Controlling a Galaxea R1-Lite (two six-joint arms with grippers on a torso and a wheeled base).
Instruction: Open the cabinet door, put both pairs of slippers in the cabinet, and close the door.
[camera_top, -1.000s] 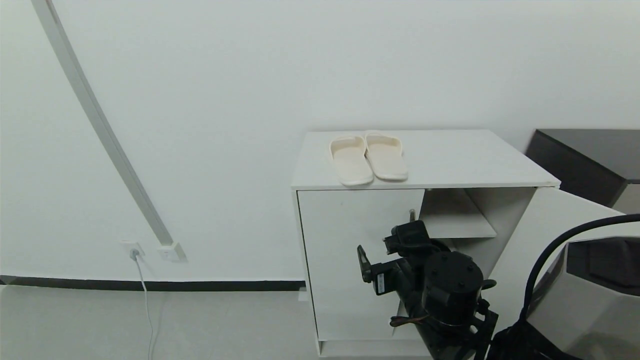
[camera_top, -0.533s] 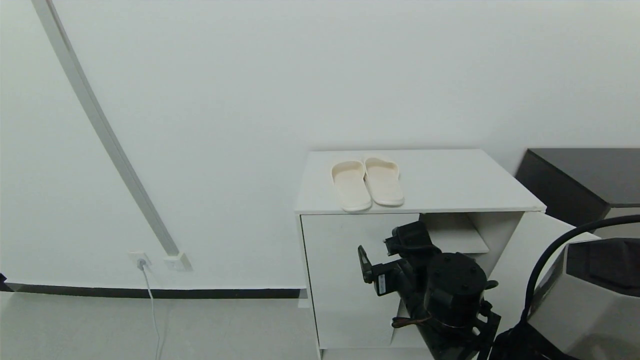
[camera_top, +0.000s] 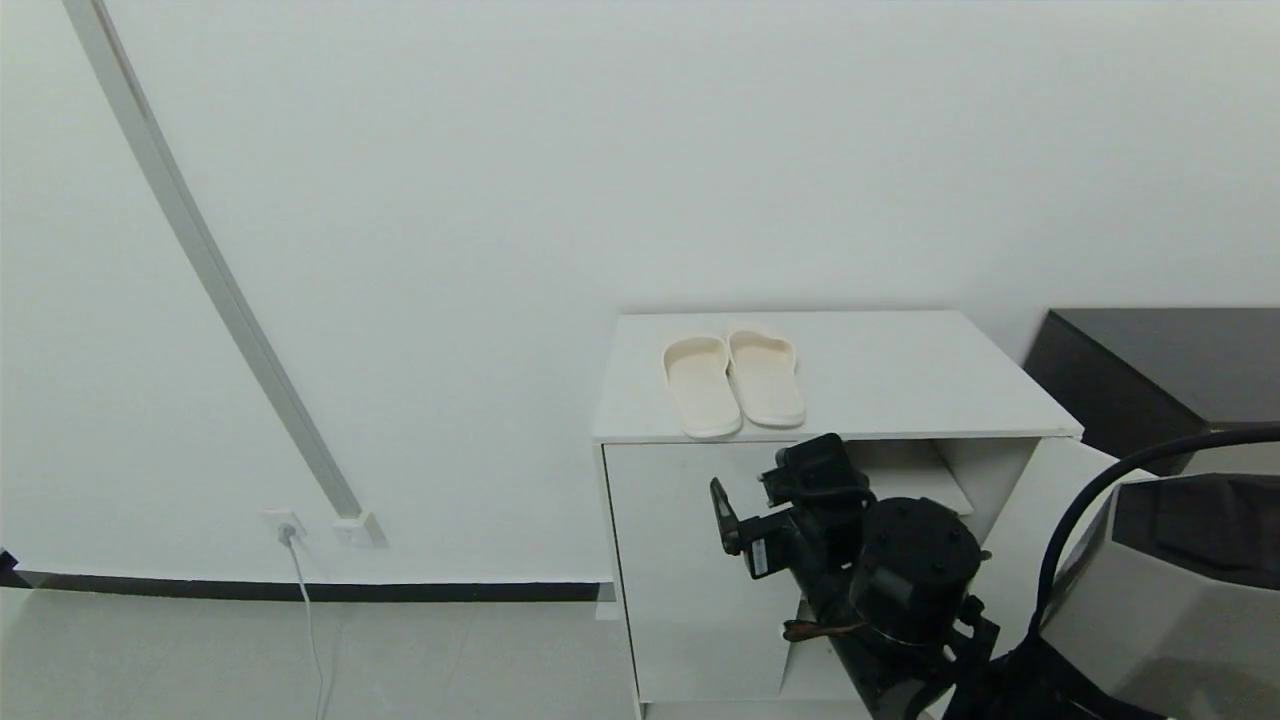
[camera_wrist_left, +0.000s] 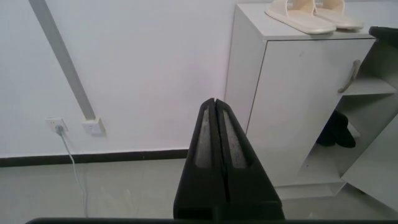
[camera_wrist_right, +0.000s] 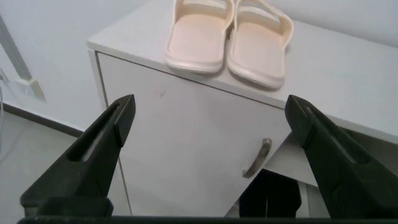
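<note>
One pair of cream slippers (camera_wrist_right: 229, 37) lay on cabinet top (camera_wrist_right: 348, 62), just above and ahead of right gripper (camera_wrist_right: 209, 106), jaws spread wide; left gripper (camera_wrist_left: 216, 102) pinched closed, empty; probably light, flexible foam; pinch both touching inner edges together.

My right fingers (camera_wrist_right: 93, 155) are standing wide apart before the cabinet (camera_top: 900, 385), whose closed left door (camera_top: 680, 580) is blocking that half. Past its handle (camera_wrist_right: 255, 158) the right half is gaping, with a shelf (camera_wrist_left: 373, 87) dividing it and a dark pair (camera_wrist_left: 339, 129) sitting low inside. The cream slippers (camera_top: 733, 382) are lying on top, with free air above them.
</note>
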